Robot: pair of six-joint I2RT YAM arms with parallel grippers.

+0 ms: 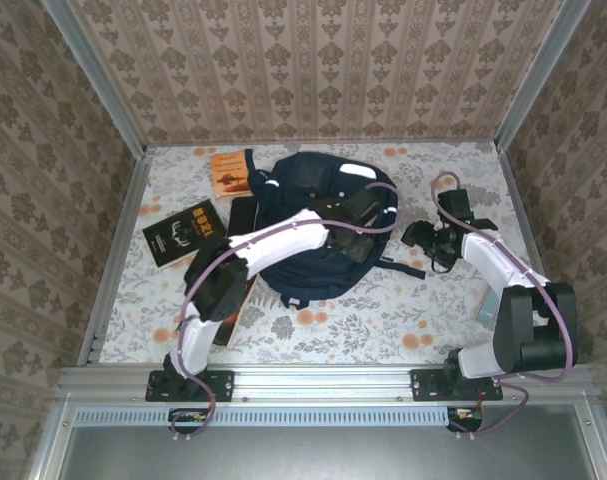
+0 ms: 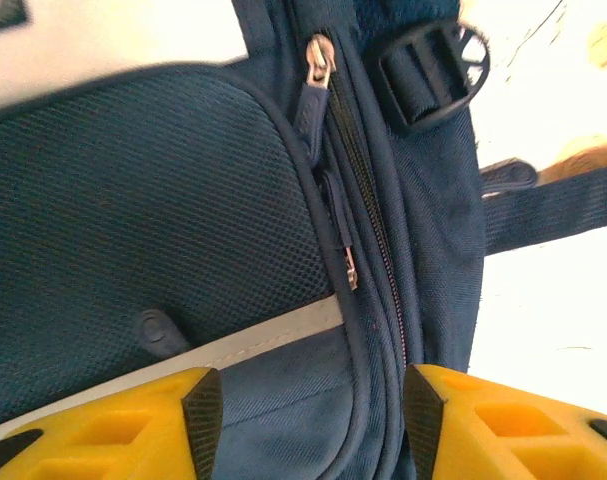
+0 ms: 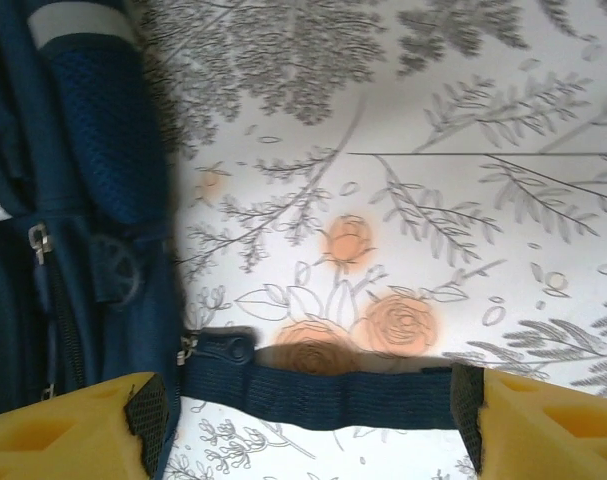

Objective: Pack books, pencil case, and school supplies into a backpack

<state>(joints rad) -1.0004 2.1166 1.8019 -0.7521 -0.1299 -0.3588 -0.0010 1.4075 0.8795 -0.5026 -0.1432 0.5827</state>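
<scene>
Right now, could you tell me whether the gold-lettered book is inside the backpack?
Out: the gold-lettered book lies flat on the table, left of the backpack.

left tool (image 2: pixel 313 412) | jaws apart | above backpack (image 2: pixel 133 200) zipper (image 2: pixel 369 190) | black buckle (image 2: pixel 430 75) just beside zipper pull (image 2: pixel 320 60)

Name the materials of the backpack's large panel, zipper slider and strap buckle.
On the backpack: large panel, matte navy mesh fabric, its open grid weave showing. Zipper slider, likely metal, silvery and shiny. Strap buckle, probably moulded black plastic, smooth with a dull sheen.
</scene>
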